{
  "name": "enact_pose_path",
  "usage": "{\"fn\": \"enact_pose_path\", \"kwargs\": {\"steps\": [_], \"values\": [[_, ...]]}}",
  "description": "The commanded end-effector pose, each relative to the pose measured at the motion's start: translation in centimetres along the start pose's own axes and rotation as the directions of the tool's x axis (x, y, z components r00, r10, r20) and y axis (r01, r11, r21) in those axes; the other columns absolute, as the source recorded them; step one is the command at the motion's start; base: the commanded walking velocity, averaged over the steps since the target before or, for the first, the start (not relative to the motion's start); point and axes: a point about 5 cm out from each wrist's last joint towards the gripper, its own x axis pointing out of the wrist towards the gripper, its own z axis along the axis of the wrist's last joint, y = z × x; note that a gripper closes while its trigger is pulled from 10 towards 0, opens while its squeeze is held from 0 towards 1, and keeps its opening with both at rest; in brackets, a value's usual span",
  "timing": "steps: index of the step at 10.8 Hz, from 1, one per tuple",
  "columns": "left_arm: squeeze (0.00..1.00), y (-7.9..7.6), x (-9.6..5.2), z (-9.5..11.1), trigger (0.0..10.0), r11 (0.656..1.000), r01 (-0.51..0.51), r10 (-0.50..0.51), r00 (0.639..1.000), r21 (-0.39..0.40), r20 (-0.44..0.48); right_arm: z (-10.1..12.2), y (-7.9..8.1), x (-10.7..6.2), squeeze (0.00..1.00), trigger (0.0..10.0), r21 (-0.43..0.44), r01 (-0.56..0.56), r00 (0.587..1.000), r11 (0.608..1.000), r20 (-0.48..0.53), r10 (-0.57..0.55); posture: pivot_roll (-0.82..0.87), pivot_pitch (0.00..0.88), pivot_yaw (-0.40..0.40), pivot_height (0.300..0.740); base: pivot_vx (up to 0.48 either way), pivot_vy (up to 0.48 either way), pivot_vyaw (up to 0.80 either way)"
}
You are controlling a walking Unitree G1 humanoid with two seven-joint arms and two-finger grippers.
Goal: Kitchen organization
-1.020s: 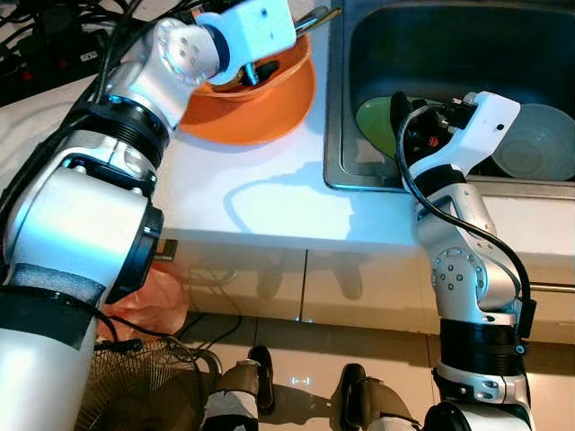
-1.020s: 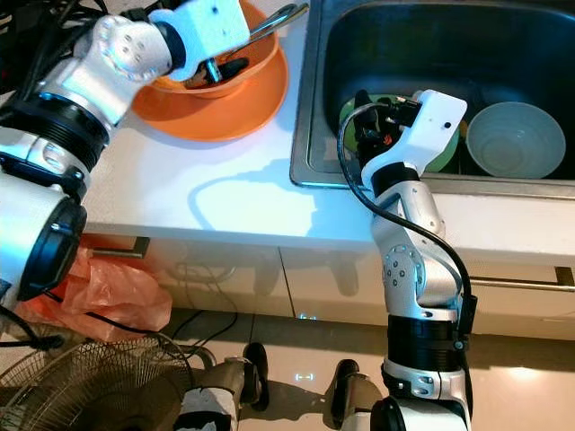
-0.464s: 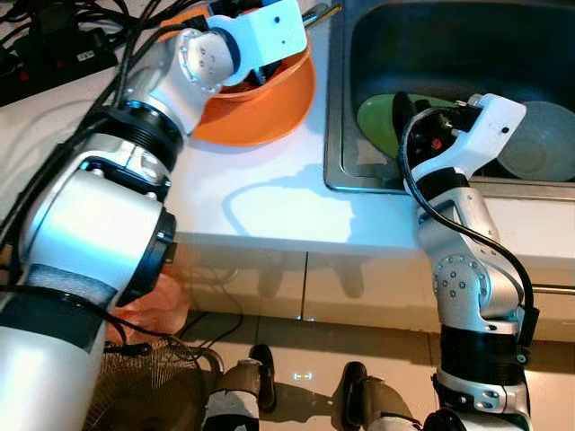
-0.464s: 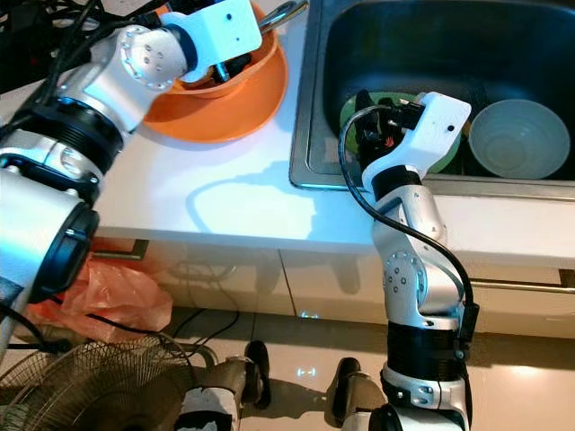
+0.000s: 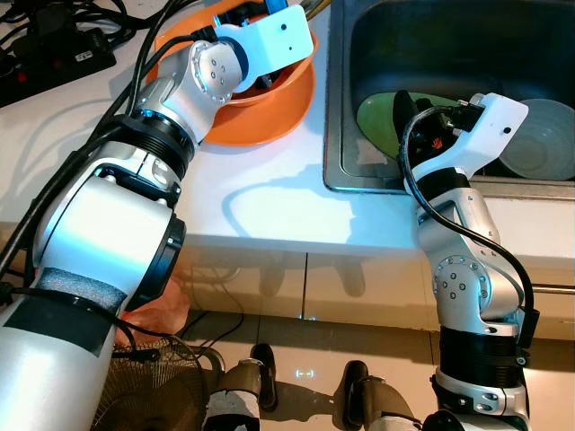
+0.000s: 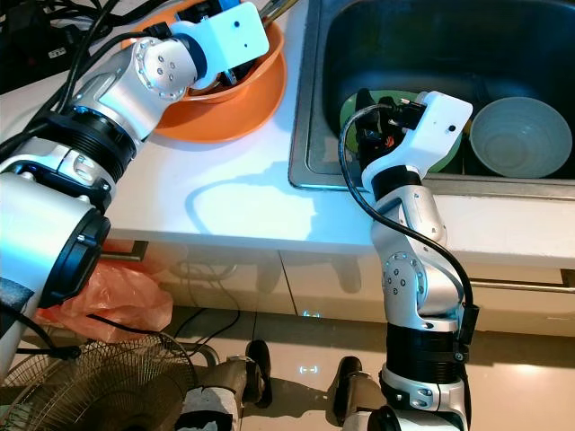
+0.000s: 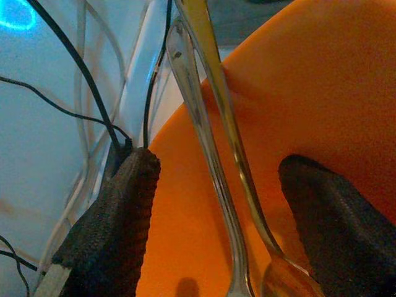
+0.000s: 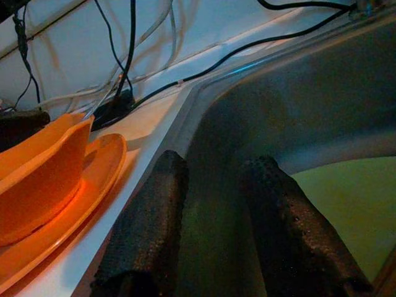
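Note:
An orange bowl (image 5: 289, 83) stands on an orange plate (image 5: 269, 127) on the white counter, just left of the sink (image 6: 308, 135). Two metal utensils (image 7: 207, 124) lie in the bowl, their handles leaning over its far rim. My left gripper (image 7: 219, 164) is open inside the bowl, one black finger on each side of the two handles without touching them. My right gripper (image 8: 213, 164) is open with nothing in it. It hangs at the sink's left wall over a green plate (image 5: 377, 121). A pale bowl (image 6: 512, 139) sits in the sink to the right.
Black cables and a power strip (image 5: 63, 49) lie on the counter (image 5: 260, 206) behind and left of the orange dishes. On the floor below are an orange plastic bag (image 6: 117, 292) and a wire fan (image 6: 99, 386). Cabinet fronts run under the counter edge.
My left arm has reached further over the counter, carrying the gripper deeper into the orange bowl toward its far rim. The right arm has barely moved.

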Motion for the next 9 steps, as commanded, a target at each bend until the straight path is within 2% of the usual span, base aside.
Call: {"fn": "enact_pose_path", "kwargs": {"steps": [1, 5, 7, 9], "values": [[0.00, -0.5, 0.0, -0.4, 0.0, 1.000, 0.006, -0.006, 1.000, -0.015, -0.014, -2.3, -0.9, -0.6, 0.00, 10.0, 0.009, 0.046, 0.993, 0.999, -0.113, -0.045, 0.05, 0.331, 0.119, 0.740, 0.000, 0.000, 0.00], [0.00, 0.9, -0.4, -0.7, 0.0, 0.999, -0.034, 0.034, 0.999, -0.003, -0.013, -2.1, -1.0, -0.1, 0.00, 10.0, 0.007, 0.042, 0.994, 0.999, -0.102, -0.041, 0.06, 0.319, 0.111, 0.740, 0.000, 0.000, 0.00], [0.00, 1.9, -0.6, -0.4, 0.0, 0.997, -0.067, 0.066, 0.998, 0.028, 0.006, -2.0, -0.9, 0.1, 0.00, 10.0, 0.007, 0.039, 0.994, 0.999, -0.098, -0.038, 0.06, 0.314, 0.108, 0.740, 0.000, 0.000, 0.00], [0.00, 1.8, -0.6, -0.7, 0.0, 0.998, -0.061, 0.061, 0.998, 0.031, -0.001, -1.9, -0.9, 0.2, 0.00, 10.0, 0.007, 0.036, 0.995, 0.999, -0.095, -0.035, 0.06, 0.315, 0.107, 0.740, 0.000, 0.000, 0.00]]}}
